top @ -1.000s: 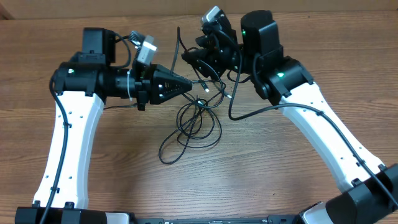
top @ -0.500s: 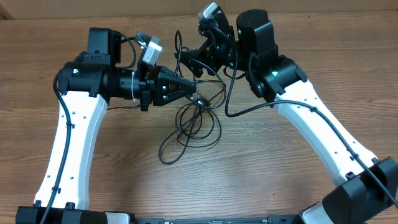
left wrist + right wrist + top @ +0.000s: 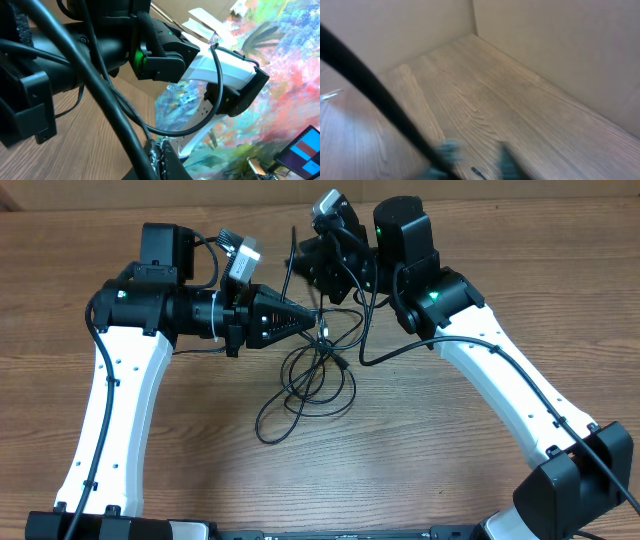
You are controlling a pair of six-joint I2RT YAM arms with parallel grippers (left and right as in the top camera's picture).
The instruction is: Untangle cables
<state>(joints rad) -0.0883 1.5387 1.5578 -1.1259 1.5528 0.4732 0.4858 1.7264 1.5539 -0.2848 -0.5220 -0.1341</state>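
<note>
The cables are thin, glossy black cords; most of their length lies in a loose knot of overlapping loops on the middle of the wooden worktop, between the two arms; the widest loop sags toward the near edge, the smaller ones crowd together above it; from the knot several strands climb off the wood toward both grippers; a small pale plug shows just beside the left fingertips; the left gripper points across toward the right, its tapered fingers pressed together on a strand at the top of the tangle; in the left wrist view that strand runs slantwise down to the fingertips; the right gripper hangs above the far side of the knot, with strands arching up and around it; in the right wrist view one black cord crosses the picture and passes over a blurred teal finger; whether those fingers are spread or pinching the cord I cannot tell; beige wall panels stand at the worktop's far edge.
</note>
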